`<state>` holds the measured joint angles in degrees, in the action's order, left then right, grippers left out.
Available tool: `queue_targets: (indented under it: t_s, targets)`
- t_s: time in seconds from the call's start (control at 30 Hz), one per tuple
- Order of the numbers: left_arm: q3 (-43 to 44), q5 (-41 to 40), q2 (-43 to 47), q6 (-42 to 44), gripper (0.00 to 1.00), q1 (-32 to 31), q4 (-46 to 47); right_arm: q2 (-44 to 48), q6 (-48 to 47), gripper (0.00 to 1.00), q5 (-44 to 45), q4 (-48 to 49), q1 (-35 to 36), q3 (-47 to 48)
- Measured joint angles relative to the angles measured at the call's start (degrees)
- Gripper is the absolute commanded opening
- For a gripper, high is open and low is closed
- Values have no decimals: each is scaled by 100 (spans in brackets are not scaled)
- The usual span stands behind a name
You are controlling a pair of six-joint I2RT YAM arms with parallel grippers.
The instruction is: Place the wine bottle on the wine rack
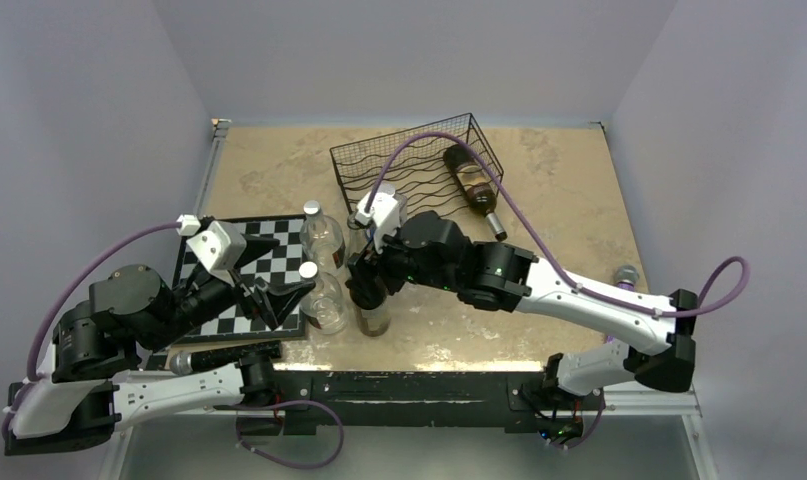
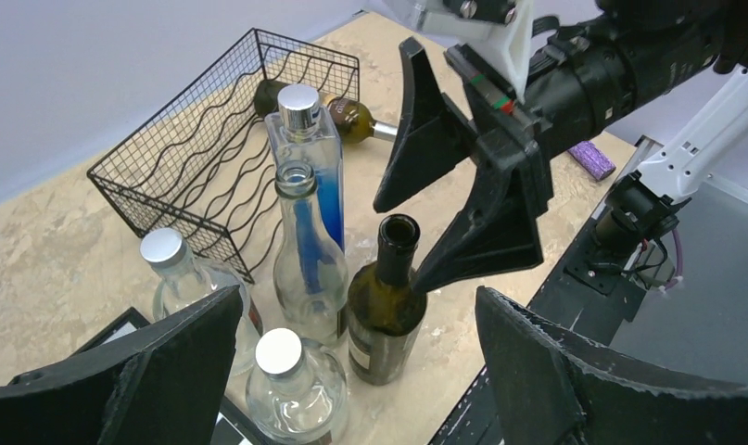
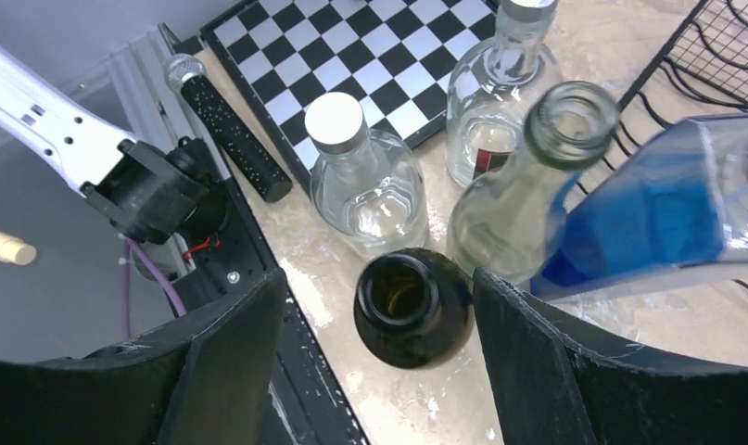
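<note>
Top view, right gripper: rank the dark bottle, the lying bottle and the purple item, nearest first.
1. Dark bottle: upright directly under the right gripper, between its jaws.
2. Lying bottle: at the right end of the rack, toward the back.
3. Purple item: at the right edge of the table, farthest.

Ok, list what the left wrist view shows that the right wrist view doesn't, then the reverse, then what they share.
Left wrist only: a laid-down bottle in the wine rack, a purple object at the table edge, and the right gripper seen from outside, jaws either side of the dark wine bottle neck.
Right wrist only: the chessboard squares and a black rod with a silvery tip.
Both: the dark wine bottle, the open clear bottle, the blue-tinted bottle, two capped clear bottles and some rack wire.
</note>
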<state>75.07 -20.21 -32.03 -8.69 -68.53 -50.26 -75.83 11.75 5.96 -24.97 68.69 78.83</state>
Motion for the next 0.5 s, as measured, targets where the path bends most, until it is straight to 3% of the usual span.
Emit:
queue_targets:
  t_s: [0.33, 0.5]
  targets:
    - [0, -20, 142, -186, 99, 0, -319, -752, -44, 69, 769, -142, 345, 219]
    - [2, -13, 118, -227, 99, 0, -444, -828, 76, 56, 1084, -275, 461, 219]
